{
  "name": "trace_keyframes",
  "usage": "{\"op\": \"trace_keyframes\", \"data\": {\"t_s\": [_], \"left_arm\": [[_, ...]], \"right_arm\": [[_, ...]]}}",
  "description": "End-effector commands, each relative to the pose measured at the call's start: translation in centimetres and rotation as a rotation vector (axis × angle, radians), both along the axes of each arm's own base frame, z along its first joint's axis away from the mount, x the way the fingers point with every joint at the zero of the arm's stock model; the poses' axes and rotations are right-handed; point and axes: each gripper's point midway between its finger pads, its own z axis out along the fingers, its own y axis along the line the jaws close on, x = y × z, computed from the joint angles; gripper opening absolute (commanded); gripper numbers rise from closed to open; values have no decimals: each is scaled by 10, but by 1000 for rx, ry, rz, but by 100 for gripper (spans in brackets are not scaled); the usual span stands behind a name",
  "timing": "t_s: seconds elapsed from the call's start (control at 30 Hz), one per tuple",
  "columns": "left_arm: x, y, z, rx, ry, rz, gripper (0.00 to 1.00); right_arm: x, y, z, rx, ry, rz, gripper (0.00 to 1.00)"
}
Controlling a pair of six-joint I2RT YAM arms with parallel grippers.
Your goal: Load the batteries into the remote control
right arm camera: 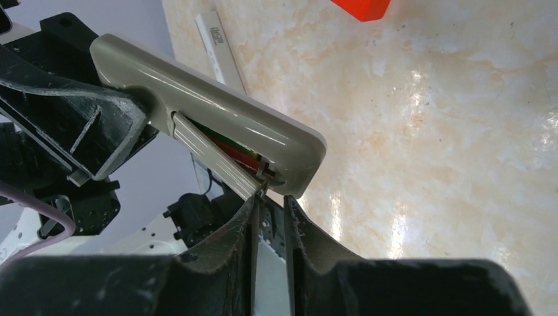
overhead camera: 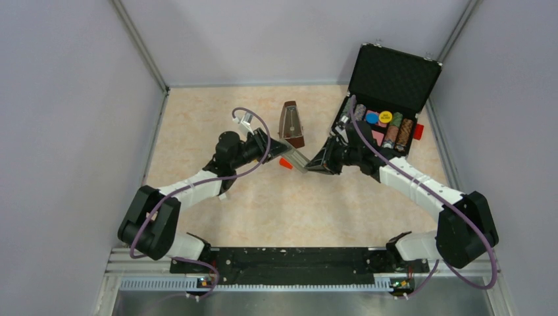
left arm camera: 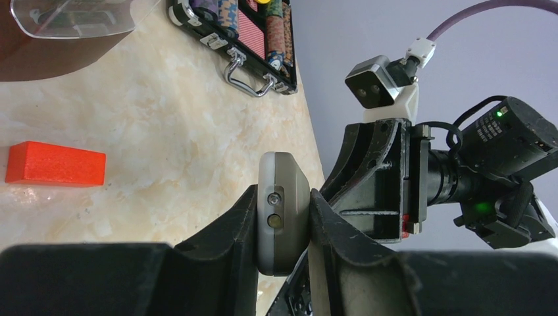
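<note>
My left gripper (left arm camera: 283, 197) is shut on one end of the grey remote control (left arm camera: 283, 178) and holds it above the table (overhead camera: 299, 160). In the right wrist view the remote (right arm camera: 217, 105) runs out from the left fingers (right arm camera: 85, 125), back side showing. Its grey cover (right arm camera: 210, 155) stands slightly ajar over the recess. A sliver of the red-orange battery (right arm camera: 247, 158) and a green edge show under it. My right gripper (right arm camera: 271, 201) has its tips at the cover's free end, with a narrow empty gap between the fingers.
A chunky red-orange block (overhead camera: 285, 163) lies on the table under the remote. A brown metronome-like object (overhead camera: 290, 124) stands behind. An open black case (overhead camera: 385, 105) of chips sits at the back right. A slim white bar (right arm camera: 219, 49) lies on the table.
</note>
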Motion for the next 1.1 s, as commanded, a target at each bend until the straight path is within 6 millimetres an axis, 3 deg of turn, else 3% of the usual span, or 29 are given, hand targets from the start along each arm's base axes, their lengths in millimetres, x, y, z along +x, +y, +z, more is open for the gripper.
{"op": "trace_keyframes", "data": {"t_s": [0.0, 0.23, 0.4, 0.67, 0.87, 1.07], "left_arm": [[-29, -18, 75, -122, -174, -146, 0], [-28, -19, 70, -112, -172, -155, 0], [-27, -20, 69, -120, -166, -149, 0], [-23, -17, 73, -126, -174, -117, 0], [-20, -15, 74, -119, -176, -90, 0], [-14, -11, 73, -111, -169, -51, 0]], "right_arm": [[16, -8, -5, -79, -46, -47, 18], [17, -6, -3, -74, -53, -32, 5], [16, -4, -2, -63, -55, -19, 6], [13, -4, -4, -60, -41, -17, 20], [15, -5, 6, -44, -61, -25, 34], [16, -9, 18, -24, -79, -36, 38]]}}
